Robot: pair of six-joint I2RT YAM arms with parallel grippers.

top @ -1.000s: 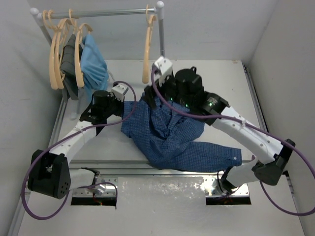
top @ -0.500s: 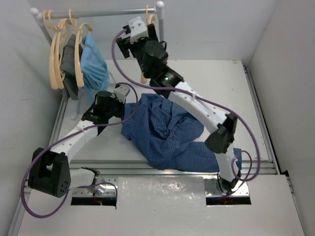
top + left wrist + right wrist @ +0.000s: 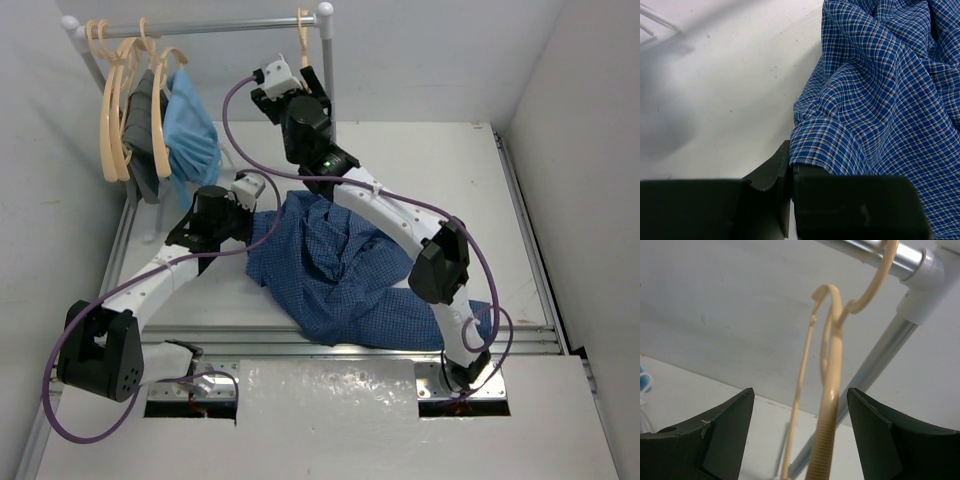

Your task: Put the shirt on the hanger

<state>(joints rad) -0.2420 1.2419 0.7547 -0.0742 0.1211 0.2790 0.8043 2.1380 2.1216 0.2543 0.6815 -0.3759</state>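
The dark blue checked shirt (image 3: 340, 275) lies crumpled on the table; the left wrist view shows it up close (image 3: 880, 90). My left gripper (image 3: 252, 218) sits at its left edge, shut on a hem of the shirt (image 3: 790, 167). The peach hanger (image 3: 303, 25) hangs by its hook at the right end of the rail, its body mostly hidden behind my right arm. My right gripper (image 3: 305, 88) is raised to it. In the right wrist view the hanger (image 3: 832, 390) stands between the open fingers of the right gripper (image 3: 799, 395), nearer the right one and touching neither.
A metal rail (image 3: 220, 27) with a post (image 3: 327, 60) spans the back of the table. Several more hangers (image 3: 112, 110), a light-blue garment (image 3: 190, 130) and a dark grey garment (image 3: 143, 110) hang at its left end. Walls close in on both sides.
My right arm has swung up from over the shirt to the hanger at the rail's right end. The left gripper has kept its hold on the shirt's edge.
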